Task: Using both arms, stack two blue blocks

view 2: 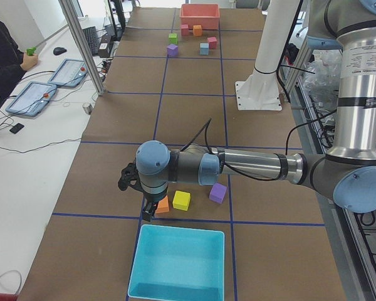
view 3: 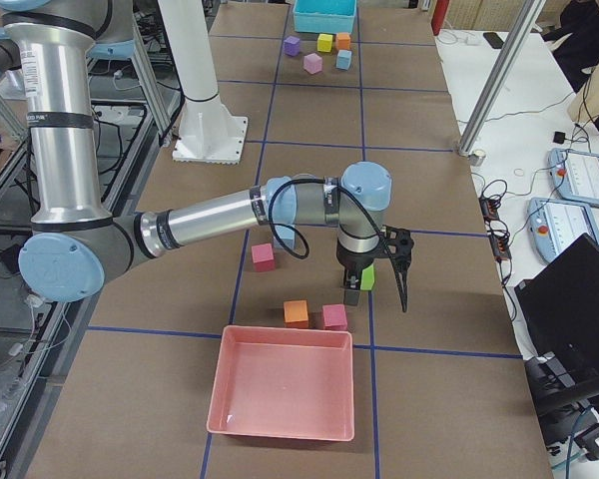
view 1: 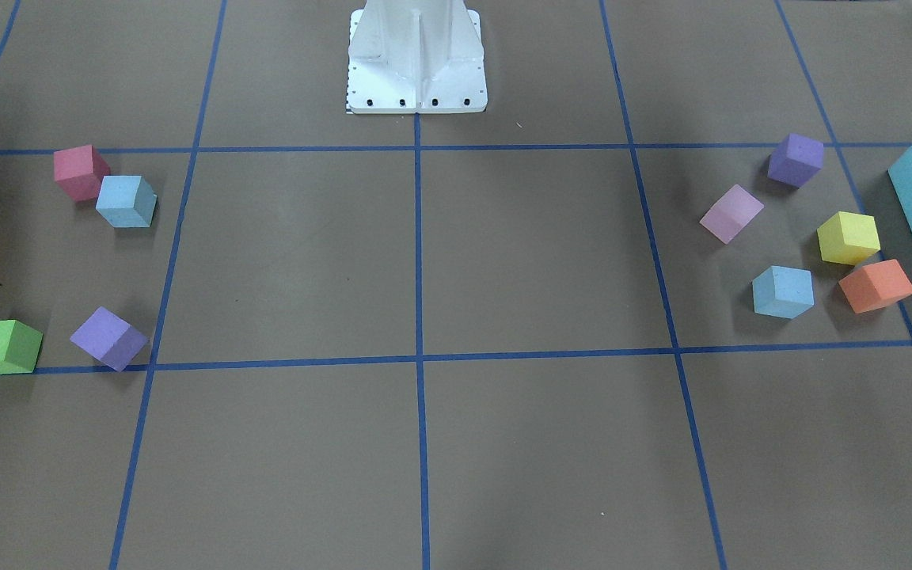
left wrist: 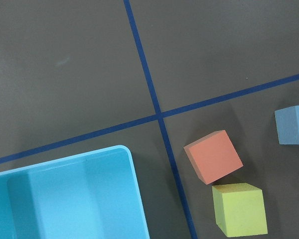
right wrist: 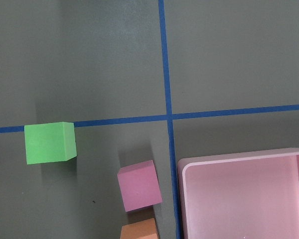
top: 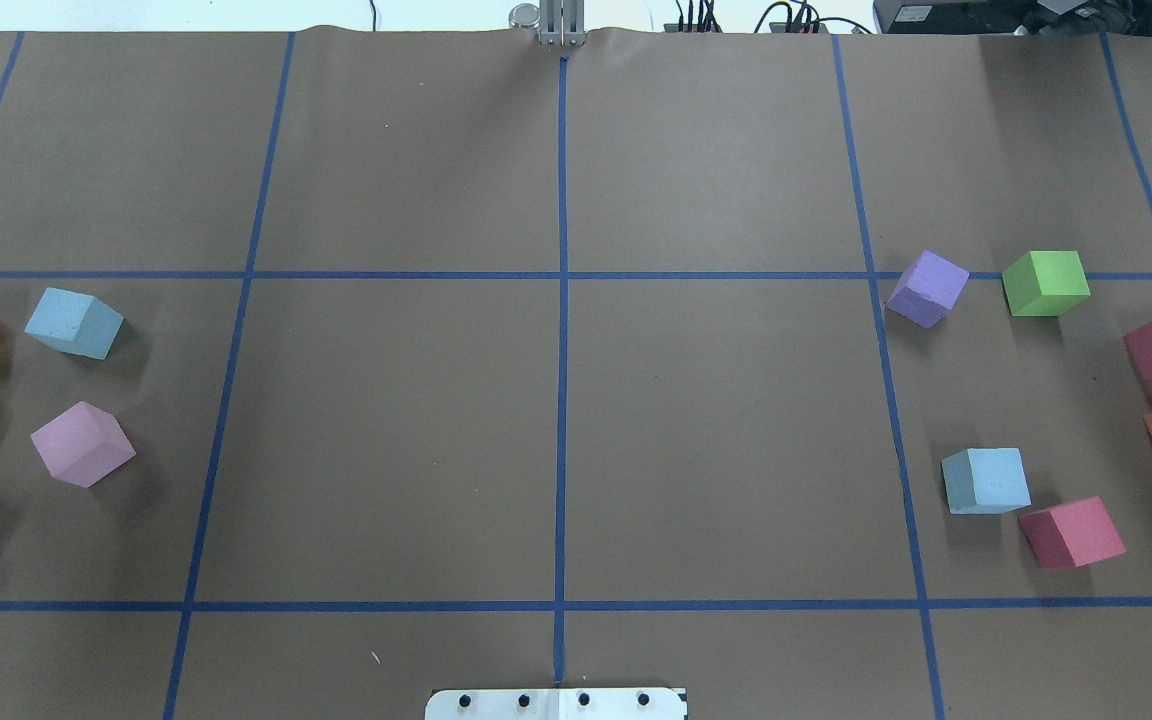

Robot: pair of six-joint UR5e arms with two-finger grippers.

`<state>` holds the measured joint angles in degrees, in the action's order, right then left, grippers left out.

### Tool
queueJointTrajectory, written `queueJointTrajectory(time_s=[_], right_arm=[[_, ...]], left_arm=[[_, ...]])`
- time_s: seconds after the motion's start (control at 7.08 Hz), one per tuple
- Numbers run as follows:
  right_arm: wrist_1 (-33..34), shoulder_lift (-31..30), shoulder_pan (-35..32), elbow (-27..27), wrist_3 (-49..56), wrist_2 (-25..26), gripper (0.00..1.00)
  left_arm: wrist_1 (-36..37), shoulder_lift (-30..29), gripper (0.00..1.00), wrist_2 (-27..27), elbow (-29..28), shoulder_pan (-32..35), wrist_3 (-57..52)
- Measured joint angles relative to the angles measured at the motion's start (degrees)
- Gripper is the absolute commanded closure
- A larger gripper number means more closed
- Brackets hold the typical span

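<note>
Brown paper covers the table (top: 386,440), ruled into large squares by blue tape (top: 563,300). Two silver-grey arms with pale blue joint caps reach low over it, one at each end.

The left arm (view 2: 250,166) stretches out level. The left gripper (view 2: 149,212) hangs just beside an orange cube (view 2: 163,204), near the turquoise bin (view 2: 178,263). Only a side view shows its jaws, and I cannot tell whether they stand apart or together. Dark print on this arm's upright tube (view 2: 358,59) is too small to read.

The right arm (view 3: 210,215) reaches out at the far end. The right gripper (view 3: 353,291) hangs by a green cube (view 3: 367,278), near the pink bin (view 3: 280,389). Its jaws cannot be judged either.

A white pedestal (view 1: 416,59) is bolted at the robot's edge of the table, on the centre tape line.

The first blue block (top: 73,322) sits on the paper at the left arm's end. It is near the orange cube and a yellow cube (left wrist: 239,209) but apart from both, and the left wrist view catches it at its right edge. The second blue block (top: 984,480) sits at the right arm's end, well apart from the first. One of its corners is just beside a dark pink cube (top: 1071,532); whether they touch I cannot tell. Each blue block rests singly on the table, with nothing gripping it.

A lilac cube (top: 83,443) lies near the first blue block. A purple cube (top: 926,288) lies on a tape line beyond the second.
</note>
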<state>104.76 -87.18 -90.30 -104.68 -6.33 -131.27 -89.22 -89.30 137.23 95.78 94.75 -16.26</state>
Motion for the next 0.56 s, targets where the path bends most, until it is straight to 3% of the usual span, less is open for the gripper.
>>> queueJointTrajectory(time_s=[0.56], right_arm=[[-5.1, -0.1, 1.0, -0.8, -0.6, -0.8, 0.0]], left_arm=[[0.0, 0.0, 0.02, 0.0, 0.2, 0.1, 0.0]])
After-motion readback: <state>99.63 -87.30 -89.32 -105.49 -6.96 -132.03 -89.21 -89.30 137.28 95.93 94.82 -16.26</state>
